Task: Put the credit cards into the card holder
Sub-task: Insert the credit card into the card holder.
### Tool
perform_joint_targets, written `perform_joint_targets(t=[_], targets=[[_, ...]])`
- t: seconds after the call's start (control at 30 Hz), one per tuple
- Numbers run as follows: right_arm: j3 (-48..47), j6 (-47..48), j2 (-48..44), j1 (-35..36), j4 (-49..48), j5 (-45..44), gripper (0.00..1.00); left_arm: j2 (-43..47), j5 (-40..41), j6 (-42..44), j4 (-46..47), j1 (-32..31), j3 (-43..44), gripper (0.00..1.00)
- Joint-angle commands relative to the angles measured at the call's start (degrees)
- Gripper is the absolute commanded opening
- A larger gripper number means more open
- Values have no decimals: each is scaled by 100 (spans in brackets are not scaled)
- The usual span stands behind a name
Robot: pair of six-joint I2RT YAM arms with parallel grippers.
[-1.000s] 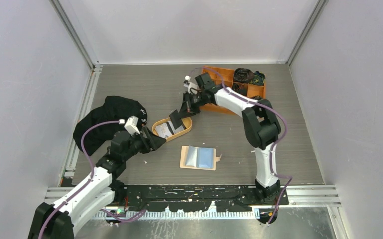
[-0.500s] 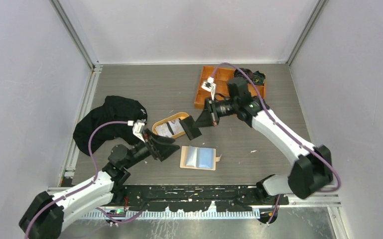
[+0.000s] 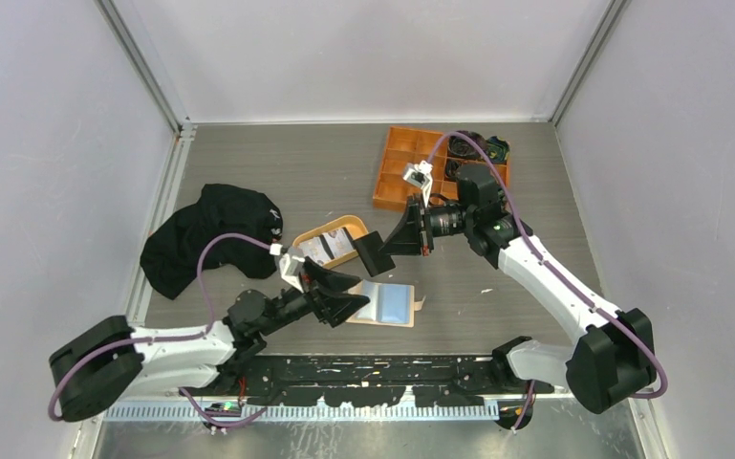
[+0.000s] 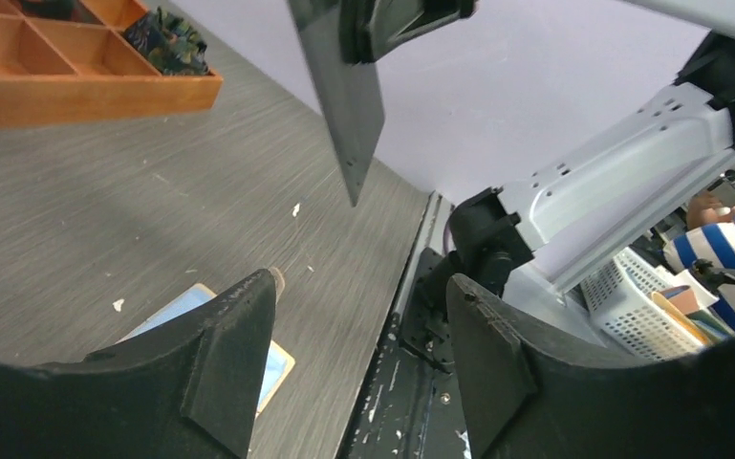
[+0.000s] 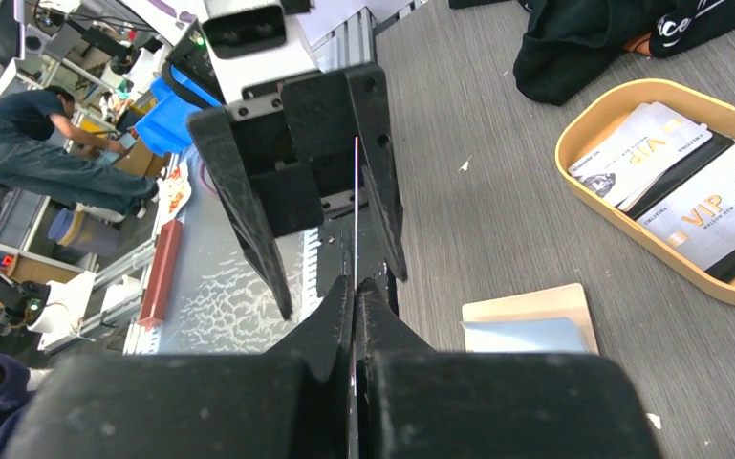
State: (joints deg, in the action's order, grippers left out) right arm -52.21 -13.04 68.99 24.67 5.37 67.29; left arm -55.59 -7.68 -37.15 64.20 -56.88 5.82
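Card (image 4: pixel 344 96) edge toward wide-spread left gripper (image 4: pixel 360 282)

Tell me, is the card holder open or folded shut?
Open: the card holder lies spread flat on the table, its halves side by side.

Bright even light, soft faint shadows, sharp top view, wide-angle stretch at wrist-view edges, near foreground blurred

In the right pincer (image 3: pixel 390 247) a dark card (image 3: pixel 373 256); left pincer (image 3: pixel 356 293) agape beside the card holder (image 3: pixel 382 308).
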Motion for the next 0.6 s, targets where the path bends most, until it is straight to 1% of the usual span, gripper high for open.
perform_joint_targets(t=[0.0, 0.07, 0.2, 0.3, 0.37, 0.5, 0.53, 0.57], targets=[[-10, -28, -88, 62, -466, 187, 1, -649, 394, 195, 1440, -128, 373, 64], [6, -3, -59, 60, -454, 213, 1, -845, 516, 154, 1756, -132, 389, 60], [-28, 98, 84, 110, -315, 300, 1, -825, 592, 164, 1700, -136, 488, 52], [-122, 414, 174, 179, 38, 345, 1, -668, 723, 146, 1605, -129, 496, 42], [-156, 574, 172, 202, 179, 361, 1, -482, 913, 122, 1264, -129, 555, 37], [-132, 681, 139, 226, 218, 377, 1, -22, 952, 133, 303, -106, 758, 34], [-132, 686, 152, 225, 218, 393, 1, 72, 959, 151, 135, -107, 796, 32], [-132, 695, 153, 228, 220, 399, 1, 158, 947, 173, 18, -103, 817, 27]])
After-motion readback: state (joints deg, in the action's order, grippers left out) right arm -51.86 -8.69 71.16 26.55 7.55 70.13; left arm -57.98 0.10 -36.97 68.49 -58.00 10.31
